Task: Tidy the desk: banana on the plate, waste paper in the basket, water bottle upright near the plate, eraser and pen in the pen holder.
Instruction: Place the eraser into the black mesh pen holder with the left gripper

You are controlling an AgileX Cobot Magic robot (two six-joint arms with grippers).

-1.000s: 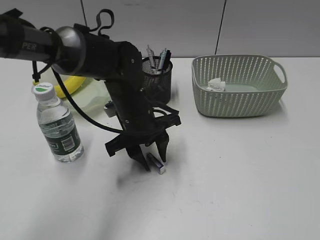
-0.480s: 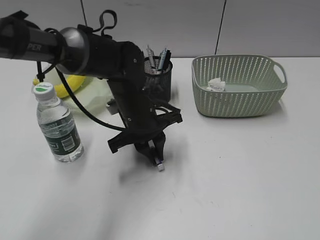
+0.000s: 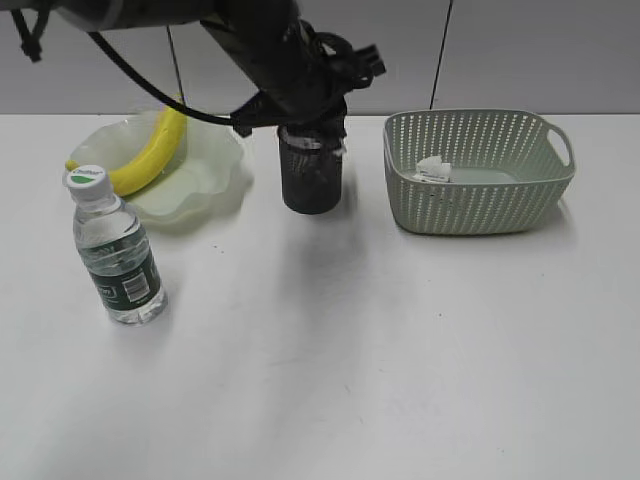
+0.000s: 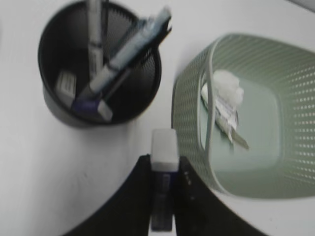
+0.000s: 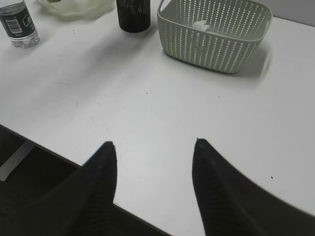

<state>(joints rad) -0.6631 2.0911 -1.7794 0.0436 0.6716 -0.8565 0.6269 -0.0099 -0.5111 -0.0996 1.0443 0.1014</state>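
Observation:
My left gripper (image 4: 164,160) is shut on the eraser (image 4: 164,143), a white block in a dark blue sleeve. It hangs above the table between the black mesh pen holder (image 4: 58,105) and the basket (image 4: 189,123). In the exterior view the left gripper (image 3: 325,122) hovers just over the pen holder (image 3: 310,185). Pens (image 4: 125,46) stand in the holder. The banana (image 3: 150,160) lies on the pale green plate (image 3: 218,195). The water bottle (image 3: 115,250) stands upright in front of the plate. Waste paper (image 3: 433,168) lies in the basket (image 3: 480,205). My right gripper (image 5: 155,142) is open and empty over the table's near edge.
The right wrist view shows the basket (image 5: 216,46), the pen holder (image 5: 133,14) and the bottle (image 5: 17,22) far off at the back. The table's front edge (image 5: 59,155) runs just under the right fingers.
My left gripper closed on the eraser on the table, lifted it and carried it back and up to just above the pen holder. The plate and banana are now uncovered.

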